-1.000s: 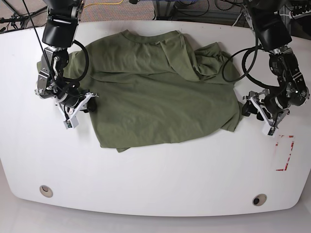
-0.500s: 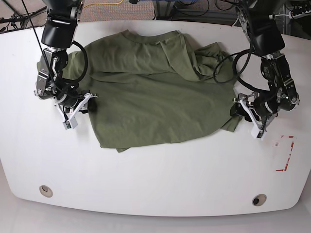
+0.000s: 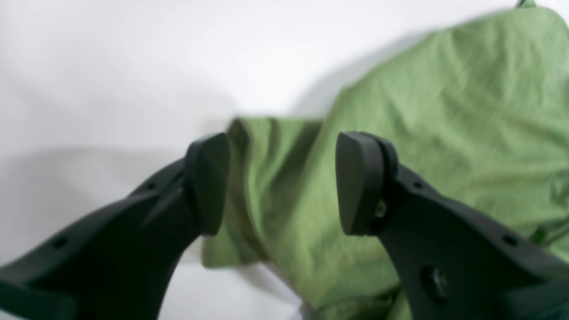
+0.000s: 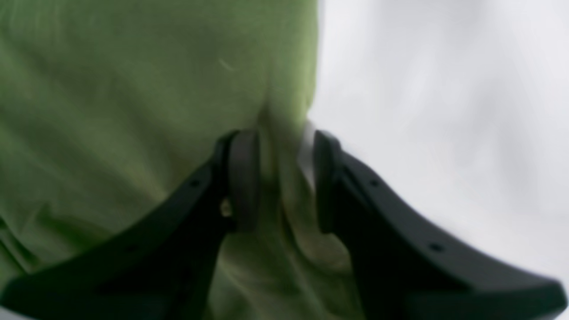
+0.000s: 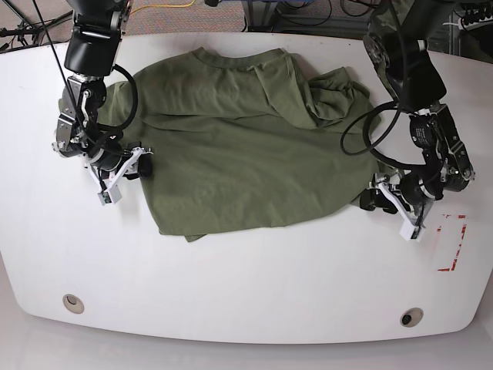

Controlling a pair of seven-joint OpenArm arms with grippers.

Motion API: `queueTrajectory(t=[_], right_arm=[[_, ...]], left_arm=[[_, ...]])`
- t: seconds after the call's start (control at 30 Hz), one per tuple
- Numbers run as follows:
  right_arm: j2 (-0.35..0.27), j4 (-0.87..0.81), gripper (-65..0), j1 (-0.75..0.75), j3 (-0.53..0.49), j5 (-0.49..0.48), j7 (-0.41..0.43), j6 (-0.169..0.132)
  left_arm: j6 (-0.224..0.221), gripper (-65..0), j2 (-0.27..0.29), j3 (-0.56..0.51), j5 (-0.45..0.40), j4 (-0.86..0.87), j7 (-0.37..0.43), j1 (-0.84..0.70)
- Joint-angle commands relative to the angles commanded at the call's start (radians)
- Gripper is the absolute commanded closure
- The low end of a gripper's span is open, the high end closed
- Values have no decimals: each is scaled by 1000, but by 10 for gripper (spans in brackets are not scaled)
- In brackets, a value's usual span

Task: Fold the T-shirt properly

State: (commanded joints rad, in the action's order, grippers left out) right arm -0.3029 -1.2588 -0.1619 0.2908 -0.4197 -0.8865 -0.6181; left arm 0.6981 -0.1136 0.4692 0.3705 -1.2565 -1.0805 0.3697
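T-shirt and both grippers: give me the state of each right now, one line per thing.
T-shirt: spread on the white table, not folded, bunched at one sleeve.
Left gripper: open, straddling a corner of the shirt hem.
Right gripper: open, its jaws narrowly apart around the shirt's side edge.

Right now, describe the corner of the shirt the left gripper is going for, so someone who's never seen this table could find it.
On the white table lies an olive-green T-shirt. Follow its hem to the base view's right, to the corner nearest the red tape marks. It lies folded over in a small doubled flap, and the open left gripper straddles it.
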Motion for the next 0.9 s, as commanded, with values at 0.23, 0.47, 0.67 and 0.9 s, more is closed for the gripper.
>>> queueTrajectory(t=[0.23,0.47,0.67,0.9], right_arm=[[4,-9,-294,9,2,2,-9,-1],[4,-12,-342,15,3,3,-4,-4],[7,-11,-350,21,2,0,-4,-6],[7,-13,-341,15,3,-2,-7,-4]], left_arm=[[0,-358,27,-47,-10,67,7,2],[0,-358,34,-73,-25,79,12,-15],[0,-353,34,-112,-30,55,16,-22],[0,-230,26,-134,-31,47,27,-22]])
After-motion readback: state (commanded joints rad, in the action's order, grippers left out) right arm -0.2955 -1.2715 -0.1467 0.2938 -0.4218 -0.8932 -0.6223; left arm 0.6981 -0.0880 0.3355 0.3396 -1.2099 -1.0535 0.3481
